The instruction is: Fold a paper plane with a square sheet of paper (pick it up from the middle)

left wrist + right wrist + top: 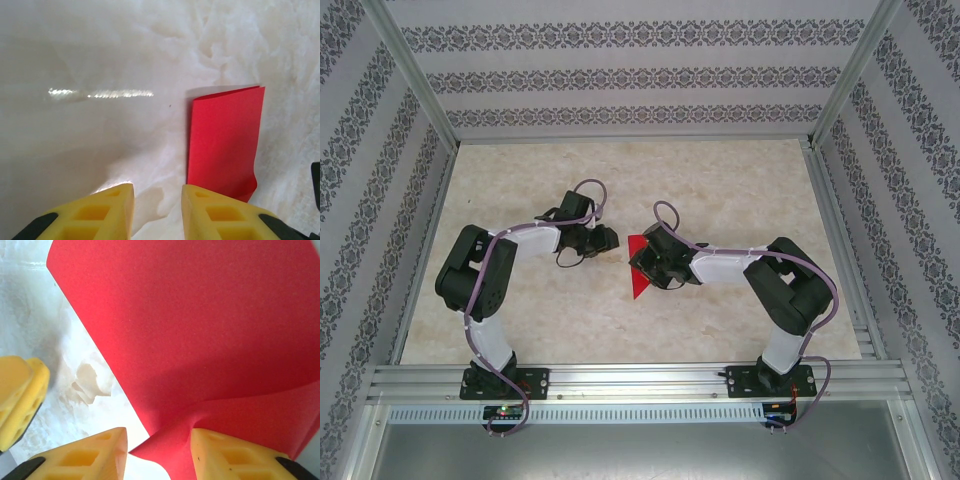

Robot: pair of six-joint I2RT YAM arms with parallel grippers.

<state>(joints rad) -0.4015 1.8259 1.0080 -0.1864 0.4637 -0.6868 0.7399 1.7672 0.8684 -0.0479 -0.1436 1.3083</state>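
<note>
The square sheet of paper (639,283) is bright red, creased into a narrower shape, and lies on the table between the two arms. In the left wrist view the paper (225,145) lies flat just right of my left gripper (157,210), which is open with only bare table between its fingers. My right gripper (157,452) stands over the paper (200,330) with its jaws apart. A lifted, buckled corner of the sheet sits between them and touches the right finger (235,455). In the top view the left gripper (611,239) and the right gripper (642,262) are close together.
The pale marbled table (720,180) is boxed in by patterned walls and aluminium rails (630,380) along the near edge. A yellow finger of the left gripper (20,395) shows at the left of the right wrist view, close to the paper's edge.
</note>
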